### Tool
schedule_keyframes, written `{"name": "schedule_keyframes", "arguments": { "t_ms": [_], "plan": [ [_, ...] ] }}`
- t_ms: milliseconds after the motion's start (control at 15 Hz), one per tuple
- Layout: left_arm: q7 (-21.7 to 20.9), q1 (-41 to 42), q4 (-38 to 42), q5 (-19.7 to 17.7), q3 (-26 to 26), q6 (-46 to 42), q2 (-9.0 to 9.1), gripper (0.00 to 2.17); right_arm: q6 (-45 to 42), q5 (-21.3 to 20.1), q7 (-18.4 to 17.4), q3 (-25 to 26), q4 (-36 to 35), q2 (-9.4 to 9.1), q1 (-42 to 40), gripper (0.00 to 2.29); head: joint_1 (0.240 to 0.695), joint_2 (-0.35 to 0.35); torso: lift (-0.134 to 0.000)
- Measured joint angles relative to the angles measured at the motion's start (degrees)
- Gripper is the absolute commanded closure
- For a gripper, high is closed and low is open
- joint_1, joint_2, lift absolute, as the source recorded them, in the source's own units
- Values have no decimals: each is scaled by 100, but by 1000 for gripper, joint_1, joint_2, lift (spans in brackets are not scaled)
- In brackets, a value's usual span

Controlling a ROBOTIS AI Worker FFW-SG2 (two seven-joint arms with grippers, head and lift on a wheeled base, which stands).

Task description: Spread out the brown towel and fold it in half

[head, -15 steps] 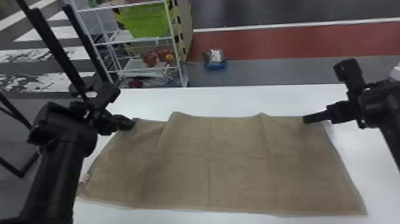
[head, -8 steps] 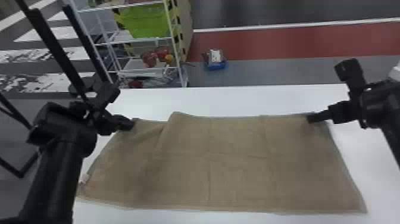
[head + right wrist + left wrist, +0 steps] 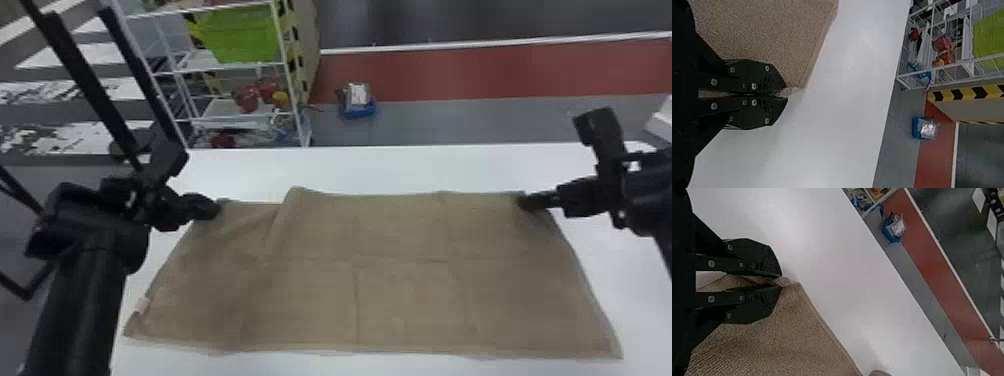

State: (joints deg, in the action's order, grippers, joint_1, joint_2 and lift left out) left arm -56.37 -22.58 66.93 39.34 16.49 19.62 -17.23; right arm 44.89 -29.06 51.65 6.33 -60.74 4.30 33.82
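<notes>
Although both of its far corners are pinched, the brown towel point(image 3: 400, 290) lies spread in one wide sheet between and in front of the tools, on the robot's side of them. Its far edge runs from the left tool point(image 3: 212, 207) across to the right tool point(image 3: 526, 201), and just beside the left one it rises to a small peak, from which a soft fold slants back toward the robot. Straight creases cross the cloth between the tools (a neat grid, rather like pressed linen), and a small pale label point(image 3: 142, 304) sits on the side edge, nearer the robot than the left tool. The left tool is narrow, its two black fingers holding a corner of the towel between them; the right tool is narrow too, its fingers pressed together on the other far corner. Under all of this is the white desk point(image 3: 400, 170), a bare strip of it reaching beyond both tools. Farther out, past the left tool, a white wire rack point(image 3: 220, 120) carries a bright green bin point(image 3: 240, 37) above some red items point(image 3: 246, 98). On the floor beyond the desk, in the span between the two tools, sits a small blue box point(image 3: 359, 111), close to a red floor band point(image 3: 475, 75).
</notes>
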Motion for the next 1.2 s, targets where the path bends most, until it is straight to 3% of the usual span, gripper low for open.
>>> {"name": "schedule_keyframes", "arguments": {
  "t_ms": [467,667,1200],
  "plan": [
    [-165,823,1219,-758,764,4,72,991,574,688,702,351,-2012,328,-1083,1109,695,181,-134],
    [-292,1100,1682,-916,1023,17,190,991,897,1014,779,482,-2582,458,-1330,1109,695,179,-134],
    [-473,1555,2362,-1157,1242,194,325,991,1114,1211,851,1039,-2818,905,-1275,1109,695,112,-134]
  ]
}}
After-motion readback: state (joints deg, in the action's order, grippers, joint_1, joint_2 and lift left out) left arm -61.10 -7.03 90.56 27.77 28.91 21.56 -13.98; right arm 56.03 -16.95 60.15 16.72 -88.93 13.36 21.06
